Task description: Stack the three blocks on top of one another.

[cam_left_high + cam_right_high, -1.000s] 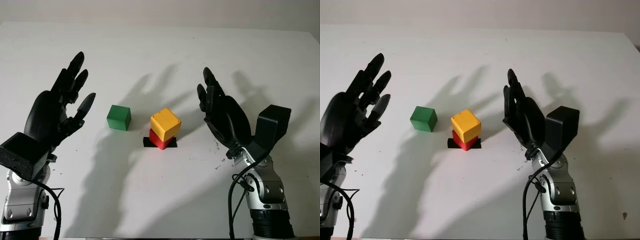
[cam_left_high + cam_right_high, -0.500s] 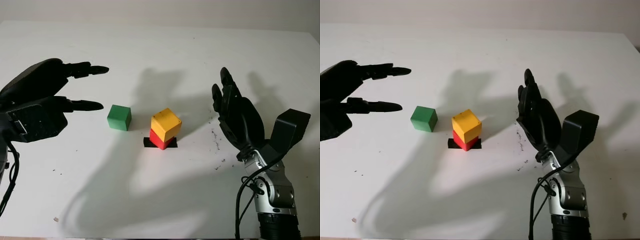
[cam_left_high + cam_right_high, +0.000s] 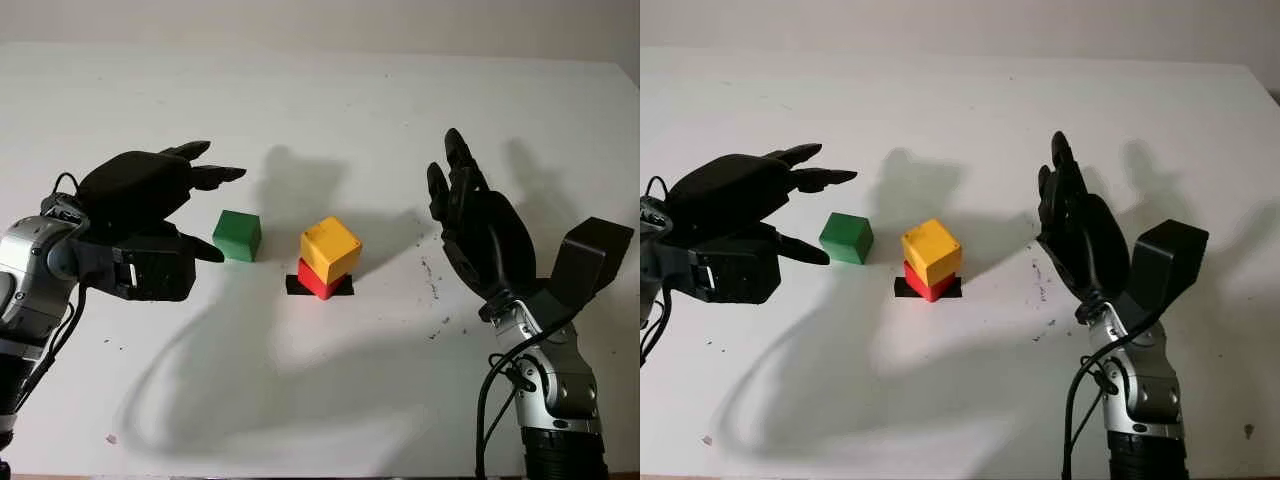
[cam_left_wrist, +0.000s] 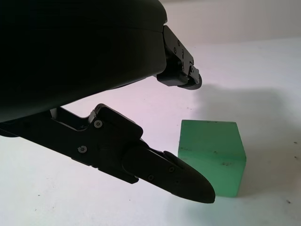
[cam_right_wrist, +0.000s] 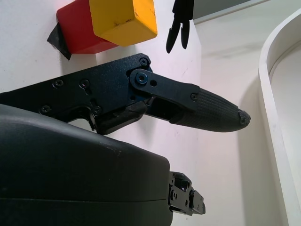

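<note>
While reaching in from the frame's left, left hand point(image 3: 150, 215) open just beside the matte green block point(image 3: 238, 235), fingertips short of it, not touching. Right hand point(image 3: 478, 235) raised at right, released, palm toward centre. Yellow block point(image 3: 331, 248) skewed atop red block point(image 3: 317, 281), centre of white table point(image 3: 330, 110).
</note>
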`<state>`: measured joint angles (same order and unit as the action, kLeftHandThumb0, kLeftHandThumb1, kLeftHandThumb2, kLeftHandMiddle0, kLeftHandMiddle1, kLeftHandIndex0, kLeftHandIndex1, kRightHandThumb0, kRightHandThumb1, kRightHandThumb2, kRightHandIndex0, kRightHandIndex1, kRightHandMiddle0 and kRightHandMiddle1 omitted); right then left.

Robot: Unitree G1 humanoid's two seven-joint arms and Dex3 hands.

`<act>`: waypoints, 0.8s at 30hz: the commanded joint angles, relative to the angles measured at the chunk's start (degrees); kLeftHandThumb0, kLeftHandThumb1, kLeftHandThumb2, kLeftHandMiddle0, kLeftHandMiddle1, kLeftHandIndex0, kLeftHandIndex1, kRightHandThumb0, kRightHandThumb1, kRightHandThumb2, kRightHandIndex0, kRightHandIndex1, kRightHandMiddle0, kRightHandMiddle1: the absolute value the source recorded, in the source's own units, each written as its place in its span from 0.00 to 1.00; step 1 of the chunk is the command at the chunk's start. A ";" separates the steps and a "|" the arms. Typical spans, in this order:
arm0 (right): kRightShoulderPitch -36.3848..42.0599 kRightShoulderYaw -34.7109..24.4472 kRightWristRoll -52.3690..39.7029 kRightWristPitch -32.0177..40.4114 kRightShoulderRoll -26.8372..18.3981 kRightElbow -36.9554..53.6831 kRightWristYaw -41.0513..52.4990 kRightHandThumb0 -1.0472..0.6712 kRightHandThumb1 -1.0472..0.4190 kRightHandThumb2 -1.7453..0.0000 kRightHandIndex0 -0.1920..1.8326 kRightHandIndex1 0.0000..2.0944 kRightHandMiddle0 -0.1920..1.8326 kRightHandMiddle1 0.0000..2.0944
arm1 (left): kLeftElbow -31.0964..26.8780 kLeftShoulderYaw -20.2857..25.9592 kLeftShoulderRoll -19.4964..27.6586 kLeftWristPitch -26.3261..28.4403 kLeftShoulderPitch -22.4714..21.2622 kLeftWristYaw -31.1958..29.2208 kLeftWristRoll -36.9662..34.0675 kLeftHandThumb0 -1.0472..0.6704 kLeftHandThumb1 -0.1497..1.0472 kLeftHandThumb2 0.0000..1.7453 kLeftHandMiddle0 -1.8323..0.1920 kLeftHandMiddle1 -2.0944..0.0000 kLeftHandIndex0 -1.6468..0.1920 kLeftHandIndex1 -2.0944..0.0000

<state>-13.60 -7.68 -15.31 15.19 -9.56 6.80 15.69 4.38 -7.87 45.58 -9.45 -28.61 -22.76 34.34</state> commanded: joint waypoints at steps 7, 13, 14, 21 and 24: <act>0.11 -0.05 -1.34 1.00 -0.55 0.98 0.30 0.15 0.00 0.56 0.00 0.00 0.00 0.00 | 2.06 -0.84 -1.01 -2.49 -1.19 1.26 0.17 0.13 0.88 0.03 0.87 0.97 0.68 0.96; 0.28 0.18 -0.85 0.14 -0.47 0.81 0.28 0.15 0.00 0.57 0.00 0.00 0.00 0.00 | 3.26 -0.71 -1.19 -4.83 -1.05 3.38 -0.16 0.14 0.86 0.03 0.84 0.96 0.62 0.93; 0.32 0.16 -0.85 -0.08 -0.44 0.79 0.33 0.15 0.00 0.57 0.00 0.00 0.00 0.00 | 3.20 -0.79 -1.18 -4.79 -1.03 3.45 0.01 0.15 0.87 0.03 0.84 0.96 0.60 0.92; 0.58 -0.19 -1.52 -0.25 -0.23 0.73 0.56 0.15 0.00 0.58 0.00 0.00 0.00 0.00 | 3.29 -0.88 -1.40 -4.20 -0.75 3.84 0.49 0.19 0.90 0.04 0.80 0.97 0.71 0.58; 0.63 -0.19 -1.55 -0.48 -0.15 0.61 0.65 0.16 0.00 0.58 0.00 0.00 0.00 0.00 | 3.73 -0.82 -1.33 -4.99 -0.63 4.87 0.73 0.23 0.94 0.04 0.78 0.97 0.70 0.52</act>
<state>-13.60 -7.59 -16.41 15.56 -9.55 6.80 16.25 7.83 -8.75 44.49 -13.92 -28.89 -18.67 34.91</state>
